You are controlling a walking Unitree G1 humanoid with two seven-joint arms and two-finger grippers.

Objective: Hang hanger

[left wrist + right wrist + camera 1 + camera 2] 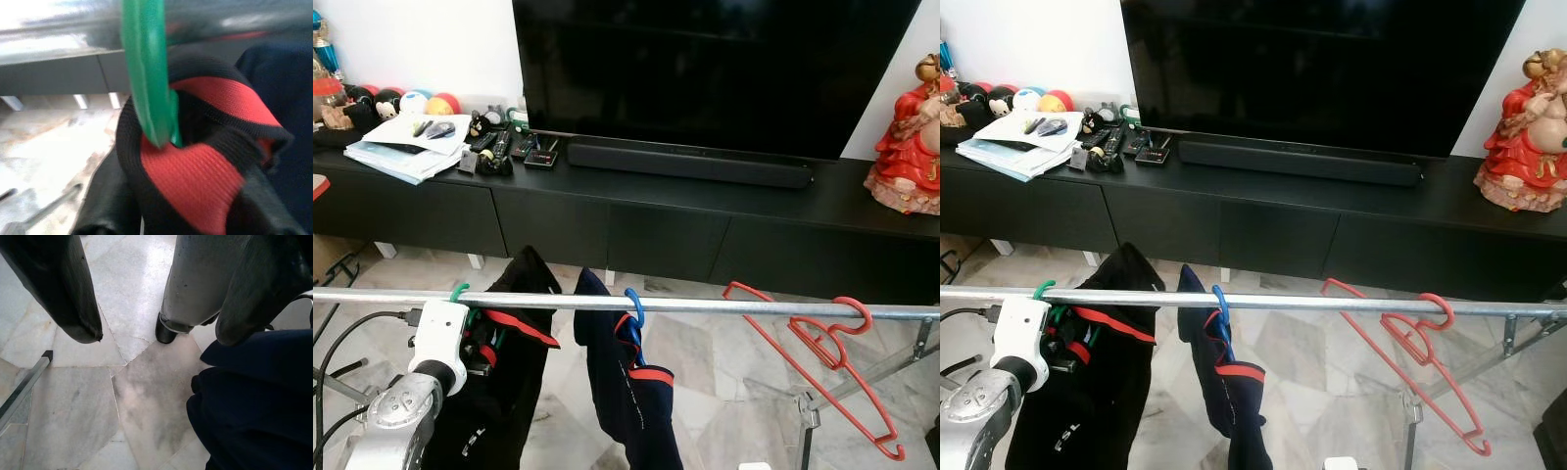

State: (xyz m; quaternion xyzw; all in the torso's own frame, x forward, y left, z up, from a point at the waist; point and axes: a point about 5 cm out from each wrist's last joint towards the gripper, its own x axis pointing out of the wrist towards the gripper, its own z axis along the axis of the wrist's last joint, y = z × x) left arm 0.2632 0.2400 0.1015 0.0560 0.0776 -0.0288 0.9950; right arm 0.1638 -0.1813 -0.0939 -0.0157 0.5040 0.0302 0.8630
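Green hanger [459, 292] with black garment [504, 382] is hooked over the rail [705, 305] — I judge hanging nearly done. Left gripper [475, 345] grip: cannot tell; right gripper [156, 340] spread, empty.

Materials as I read them from my station:
- Rail [705, 305]: bare metal tube, polished, bright glints.
- Green hanger [146, 73]: smooth glossy plastic.
- Blue hanger [634, 308] and red hanger [822, 357]: smooth plastic.
- Black garment [504, 392]: matt knit cloth, with ribbed red trim [195, 181] of coarse weave.
- Navy garment [631, 392]: matt cloth.
- Floor [98, 396]: polished veined stone tiles.
- TV cabinet [656, 235]: black, matt.
- Papers [406, 147]: white sheets.
- Figurine [909, 147]: glossy red finish.
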